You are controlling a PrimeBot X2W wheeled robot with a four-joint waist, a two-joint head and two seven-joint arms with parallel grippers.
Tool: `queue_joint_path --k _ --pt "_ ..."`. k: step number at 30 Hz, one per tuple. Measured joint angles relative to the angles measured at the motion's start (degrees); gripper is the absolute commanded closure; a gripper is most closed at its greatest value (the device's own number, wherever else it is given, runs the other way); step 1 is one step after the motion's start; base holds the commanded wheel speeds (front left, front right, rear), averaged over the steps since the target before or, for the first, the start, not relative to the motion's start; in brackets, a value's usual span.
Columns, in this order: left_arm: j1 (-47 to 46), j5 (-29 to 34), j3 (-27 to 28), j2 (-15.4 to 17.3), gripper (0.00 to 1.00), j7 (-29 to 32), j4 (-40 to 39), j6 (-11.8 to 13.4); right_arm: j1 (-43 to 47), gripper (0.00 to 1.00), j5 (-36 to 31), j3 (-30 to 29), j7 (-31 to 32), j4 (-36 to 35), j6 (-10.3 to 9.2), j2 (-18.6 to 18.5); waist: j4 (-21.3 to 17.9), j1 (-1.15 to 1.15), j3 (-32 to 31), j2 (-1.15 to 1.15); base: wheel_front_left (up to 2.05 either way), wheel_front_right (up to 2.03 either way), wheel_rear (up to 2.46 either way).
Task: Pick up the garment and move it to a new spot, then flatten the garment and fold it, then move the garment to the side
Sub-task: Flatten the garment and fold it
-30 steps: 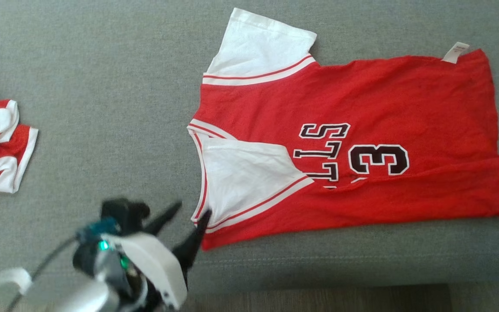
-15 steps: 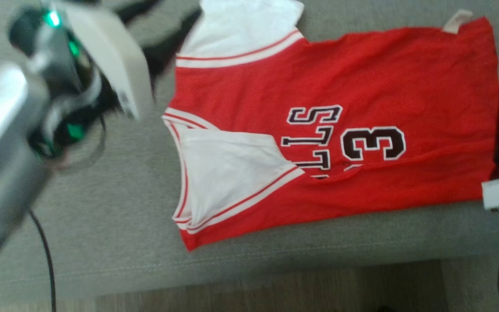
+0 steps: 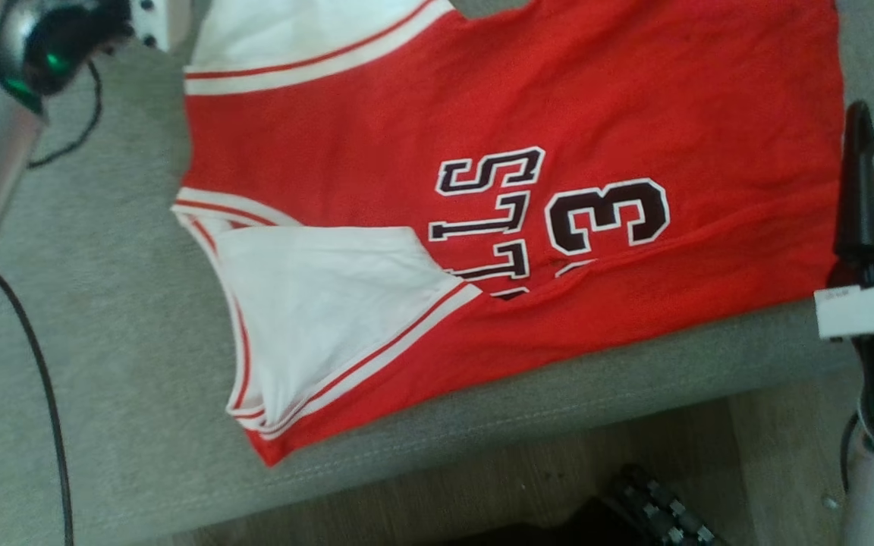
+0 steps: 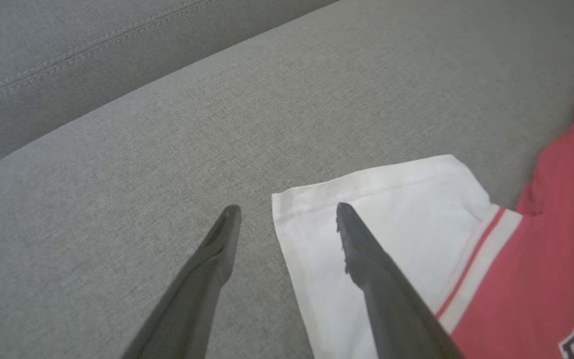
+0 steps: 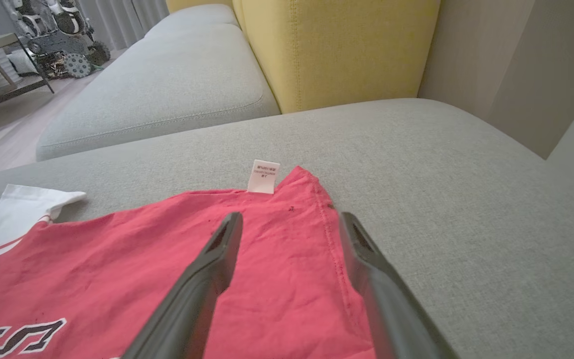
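Mid-fold, I'd say: the red garment lies flat on the grey cushion, filling mid-frame, with the left gripper astride its white sleeve edge and the right gripper over its hem corner, both wide open, empty, needing next to pinch.

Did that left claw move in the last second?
Yes. Against the jersey, the left gripper went from its near sleeve to the far sleeve.
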Motion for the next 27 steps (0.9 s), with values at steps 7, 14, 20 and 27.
queue_joint_path --k 7,14,20,27 --pt "-3.86 3.03 -2.18 0.11 0.00 0.51 5.34 -1.43 -2.59 0.00 1.66 1.62 -1.97 1.47 0.00 0.01 -2.57 0.00 3.36 0.00 0.00 0.00 0.00" --pt "-5.05 3.16 -3.38 0.45 1.00 1.26 7.13 -2.72 -4.03 0.00 1.76 1.77 -2.45 3.03 0.00 0.01 -3.90 -0.01 4.17 0.00 0.00 0.00 0.00" --pt "-5.04 2.56 -4.67 0.57 1.00 1.15 7.36 -3.23 -9.03 0.00 2.67 0.46 2.19 7.46 0.00 0.01 -4.05 0.00 3.64 0.00 0.00 0.00 0.00" --pt "-4.62 1.46 -6.67 0.86 1.00 -1.96 3.78 -3.75 -23.79 0.00 -1.85 -4.01 15.71 19.01 0.00 -0.36 -2.36 -0.01 2.58 0.00 0.00 0.00 0.00"
